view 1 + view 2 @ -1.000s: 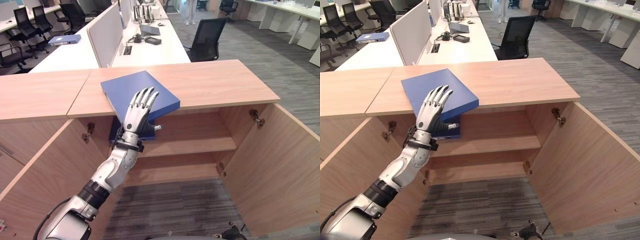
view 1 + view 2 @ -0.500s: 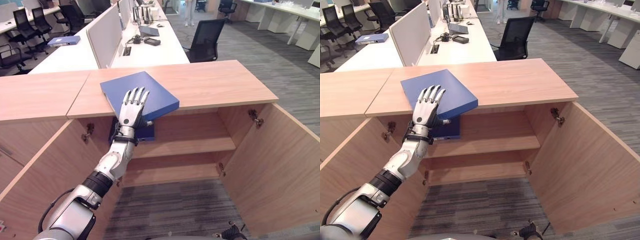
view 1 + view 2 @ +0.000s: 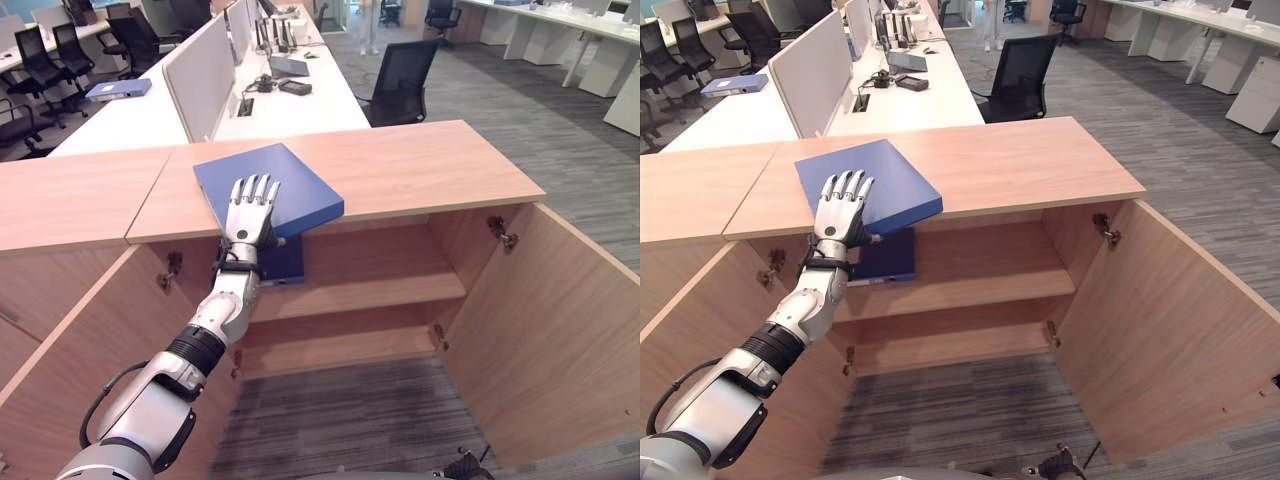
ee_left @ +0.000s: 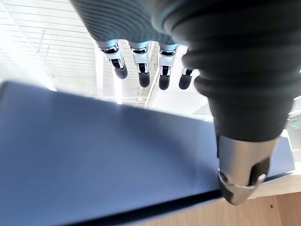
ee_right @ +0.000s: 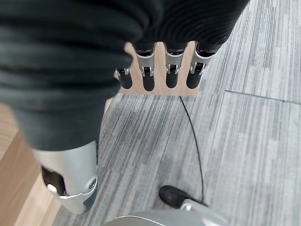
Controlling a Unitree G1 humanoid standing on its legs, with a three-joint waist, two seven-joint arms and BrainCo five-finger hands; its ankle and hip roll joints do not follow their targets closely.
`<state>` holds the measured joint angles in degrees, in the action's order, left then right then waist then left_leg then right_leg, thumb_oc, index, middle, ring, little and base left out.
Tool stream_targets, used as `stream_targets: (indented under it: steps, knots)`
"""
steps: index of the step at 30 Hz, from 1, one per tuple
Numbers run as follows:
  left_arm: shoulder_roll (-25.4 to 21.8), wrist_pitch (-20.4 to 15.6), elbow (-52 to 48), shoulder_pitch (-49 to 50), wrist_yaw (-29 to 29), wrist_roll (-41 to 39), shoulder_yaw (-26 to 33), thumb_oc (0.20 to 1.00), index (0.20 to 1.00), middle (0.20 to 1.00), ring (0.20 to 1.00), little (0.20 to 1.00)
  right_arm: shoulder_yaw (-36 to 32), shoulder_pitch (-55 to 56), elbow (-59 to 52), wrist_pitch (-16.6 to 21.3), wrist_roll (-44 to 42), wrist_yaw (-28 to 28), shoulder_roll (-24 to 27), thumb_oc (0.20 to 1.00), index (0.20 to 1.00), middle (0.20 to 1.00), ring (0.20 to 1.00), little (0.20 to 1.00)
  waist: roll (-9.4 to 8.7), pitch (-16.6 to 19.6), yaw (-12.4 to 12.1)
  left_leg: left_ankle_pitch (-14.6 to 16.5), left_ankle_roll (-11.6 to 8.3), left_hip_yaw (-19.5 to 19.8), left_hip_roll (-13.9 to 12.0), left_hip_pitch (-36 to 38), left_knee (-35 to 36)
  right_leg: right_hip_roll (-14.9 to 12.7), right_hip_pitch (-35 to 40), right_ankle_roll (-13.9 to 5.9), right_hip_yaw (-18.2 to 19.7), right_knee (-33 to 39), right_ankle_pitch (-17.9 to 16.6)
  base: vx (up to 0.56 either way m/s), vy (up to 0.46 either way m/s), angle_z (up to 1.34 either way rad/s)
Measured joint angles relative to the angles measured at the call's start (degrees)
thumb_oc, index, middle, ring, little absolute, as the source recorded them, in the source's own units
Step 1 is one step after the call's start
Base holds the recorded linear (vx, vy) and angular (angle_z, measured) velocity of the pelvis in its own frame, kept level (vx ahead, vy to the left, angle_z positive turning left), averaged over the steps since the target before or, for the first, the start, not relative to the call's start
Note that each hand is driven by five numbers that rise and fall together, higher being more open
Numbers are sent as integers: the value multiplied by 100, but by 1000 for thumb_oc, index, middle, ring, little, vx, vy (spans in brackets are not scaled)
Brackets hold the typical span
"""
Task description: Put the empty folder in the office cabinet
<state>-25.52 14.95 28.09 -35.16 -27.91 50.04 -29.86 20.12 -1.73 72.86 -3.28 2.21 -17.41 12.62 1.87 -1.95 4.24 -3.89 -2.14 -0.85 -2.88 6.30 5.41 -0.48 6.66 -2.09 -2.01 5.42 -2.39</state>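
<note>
A blue folder (image 3: 268,185) lies flat on top of the wooden office cabinet (image 3: 420,165), its near corner overhanging the front edge. My left hand (image 3: 250,208) reaches up from below, its straight fingers (image 4: 141,70) spread over the folder's near left part and its thumb (image 4: 242,174) at the folder's edge. The hand is open and curls round nothing. A second blue folder (image 3: 885,258) lies on the upper shelf (image 3: 380,290) just under the hand. My right hand (image 5: 160,70) hangs open above the carpet floor, holding nothing.
Both cabinet doors stand wide open, the left door (image 3: 90,340) and the right door (image 3: 560,330). The lower shelf (image 3: 340,345) is bare. Behind the cabinet are white desks with a divider (image 3: 205,75), a black office chair (image 3: 400,80) and another blue folder (image 3: 118,90).
My left hand has moved to the left across the front of the folder. The folder stays on the cabinet top. The head camera has shifted slightly.
</note>
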Motion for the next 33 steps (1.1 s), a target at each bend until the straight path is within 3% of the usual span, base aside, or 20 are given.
stream_targets:
  steps: [15, 29, 30, 31, 32, 33]
  knots:
    - [92, -125, 403, -6, 190, -8, -456, 1000, 1000, 1000, 1000, 1000, -2, -30, 164, 1, -112, 50, 11, 1000, 1000, 1000, 1000, 1000, 62, 36, 7, 6, 6, -23, -6, 38, -14, 6, 24, 0, 26, 0, -1, 0, 0, 0]
    - [113, -96, 792, -25, 215, -6, -456, 1000, 1000, 1000, 1000, 1000, -2, -23, 209, 1, -113, 55, 10, 1000, 1000, 1000, 1000, 1000, 63, 36, 10, 22, 9, -57, -8, 51, 19, 8, 20, 0, 74, 0, -1, 0, 0, 0]
    - [113, -95, 812, -28, 211, -4, -457, 959, 959, 959, 959, 959, -2, -23, 211, 2, -113, 56, 10, 1000, 1000, 1000, 1000, 1000, 64, 37, 10, 25, 8, -58, -8, 53, 24, 8, 20, 0, 78, 0, -1, 0, 0, 0]
    - [113, -94, 849, -35, 209, -1, -459, 796, 796, 796, 796, 796, -1, -23, 211, 2, -113, 57, 10, 1000, 1000, 1000, 1000, 1000, 64, 37, 10, 30, 11, -58, -8, 55, 24, 8, 20, 0, 82, 0, -1, 0, 0, 0]
    - [116, -92, 916, -56, 195, 2, -464, 526, 526, 526, 526, 526, 0, -23, 211, 2, -113, 59, 9, 1000, 1000, 1000, 1000, 1000, 64, 38, 10, 30, 12, -62, -8, 58, 22, 8, 20, 0, 87, 0, -1, 0, 0, 0]
    - [119, -78, 970, -79, 182, 1, -464, 470, 470, 470, 470, 470, 0, -23, 212, 2, -113, 60, 9, 1000, 1000, 1000, 1000, 1000, 64, 38, 10, 31, 13, -68, -8, 60, 22, 8, 21, 0, 93, 0, -1, 0, 0, 0]
